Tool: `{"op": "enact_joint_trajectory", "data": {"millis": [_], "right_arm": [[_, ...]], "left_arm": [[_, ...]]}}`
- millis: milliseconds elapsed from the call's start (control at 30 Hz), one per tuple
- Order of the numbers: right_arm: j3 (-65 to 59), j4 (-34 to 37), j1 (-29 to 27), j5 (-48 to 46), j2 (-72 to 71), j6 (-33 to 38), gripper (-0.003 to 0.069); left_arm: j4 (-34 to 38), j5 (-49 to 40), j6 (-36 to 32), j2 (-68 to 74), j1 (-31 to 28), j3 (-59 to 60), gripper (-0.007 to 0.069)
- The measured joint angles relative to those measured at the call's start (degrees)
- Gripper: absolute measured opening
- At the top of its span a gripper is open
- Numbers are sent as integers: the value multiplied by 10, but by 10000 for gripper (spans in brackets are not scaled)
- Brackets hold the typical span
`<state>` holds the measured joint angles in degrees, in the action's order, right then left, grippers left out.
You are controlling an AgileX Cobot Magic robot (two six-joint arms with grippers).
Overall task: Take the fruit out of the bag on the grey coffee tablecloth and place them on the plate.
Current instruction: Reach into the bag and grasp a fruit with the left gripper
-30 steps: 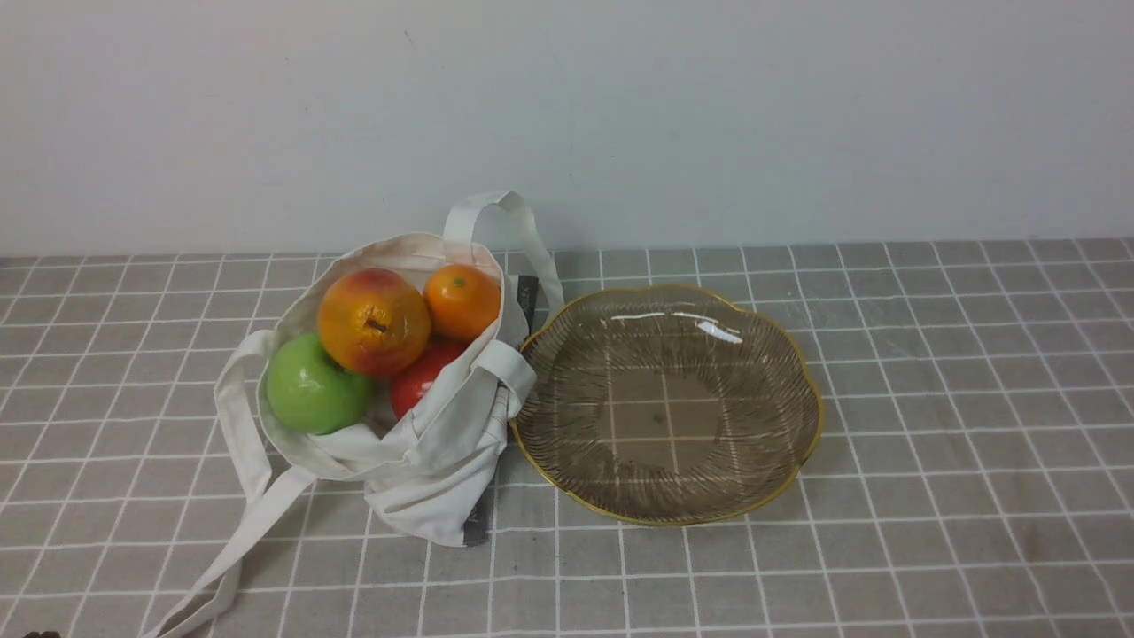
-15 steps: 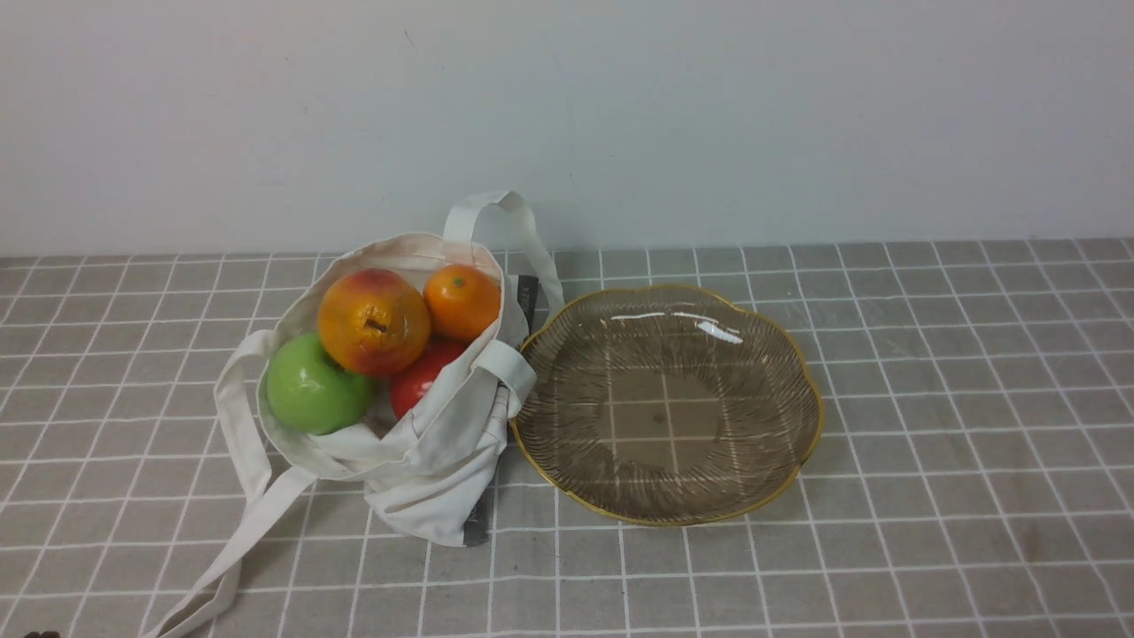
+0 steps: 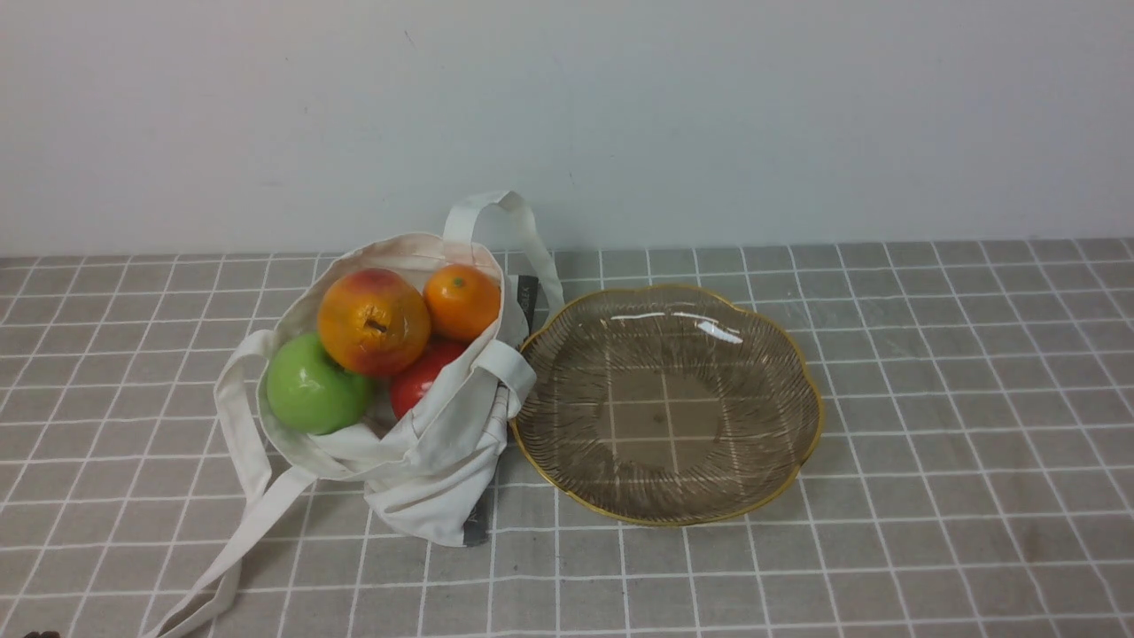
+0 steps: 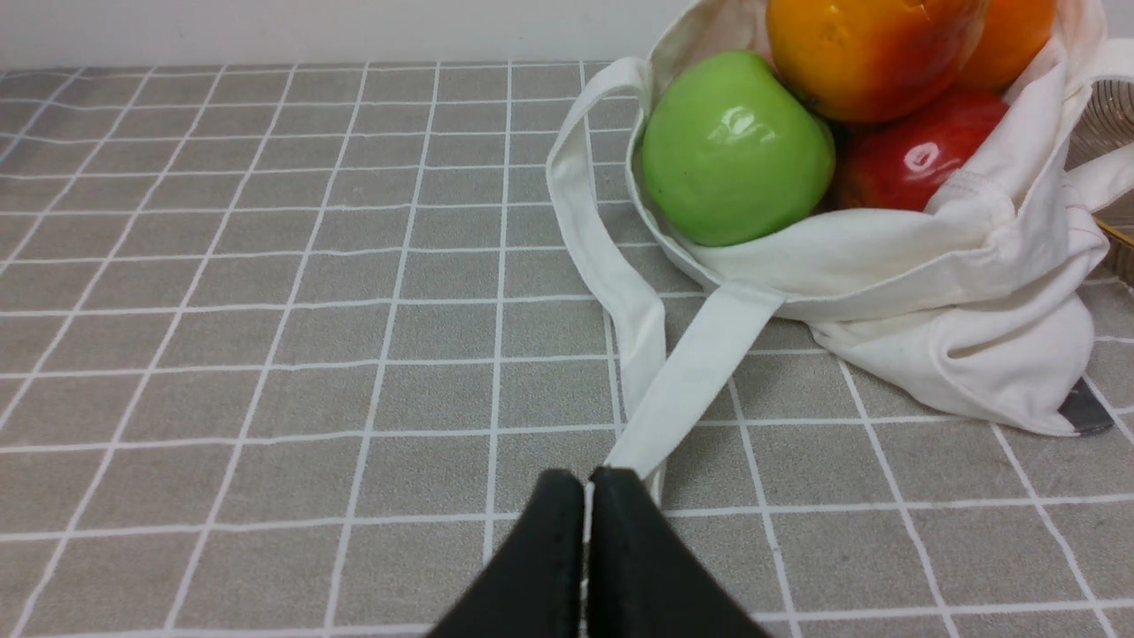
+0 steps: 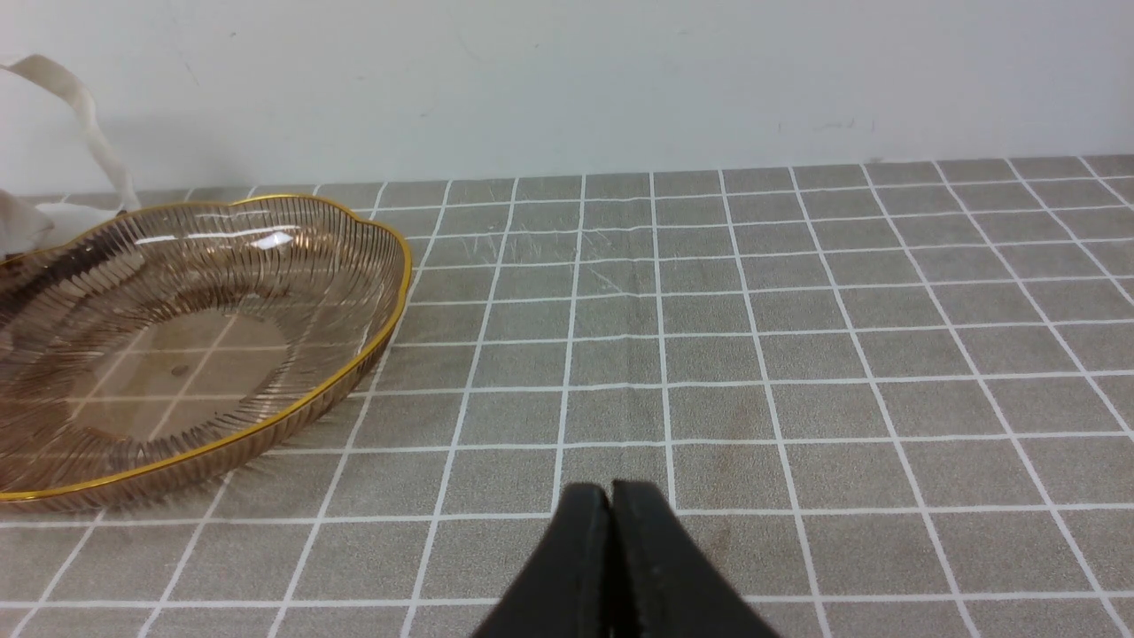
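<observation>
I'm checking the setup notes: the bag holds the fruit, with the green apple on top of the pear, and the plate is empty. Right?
Not quite: the pear rests on top of the green apple, as the front view shows.

Glossy fruit (image 3: 374,322) in slumped white bag (image 3: 443,496); bare glass plate (image 3: 664,416) beside.
</observation>
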<state>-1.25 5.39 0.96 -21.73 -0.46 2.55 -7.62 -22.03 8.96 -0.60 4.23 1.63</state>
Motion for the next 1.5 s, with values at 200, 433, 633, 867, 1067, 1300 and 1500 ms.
{"op": "enact_joint_trajectory", "data": {"millis": [200,433,633,867,1067,1300,1500], "right_arm": [[0,0,0,0,0,0,-15],[0,0,0,0,0,0,-15],[0,0,0,0,0,0,-15],[0,0,0,0,0,0,-15],[0,0,0,0,0,0,-15],[0,0,0,0,0,0,-15],[0,0,0,0,0,0,-15]], "left_arm": [[0,0,0,0,0,0,-6],[0,0,0,0,0,0,-6],[68,2,50,0,0,0,-6],[332,9,204,0,0,0,-6],[407,15,219,0,0,0,-6],[427,-24,182,0,0,-52,-6],[347,-132,113,110,0,-207,-6]]}}
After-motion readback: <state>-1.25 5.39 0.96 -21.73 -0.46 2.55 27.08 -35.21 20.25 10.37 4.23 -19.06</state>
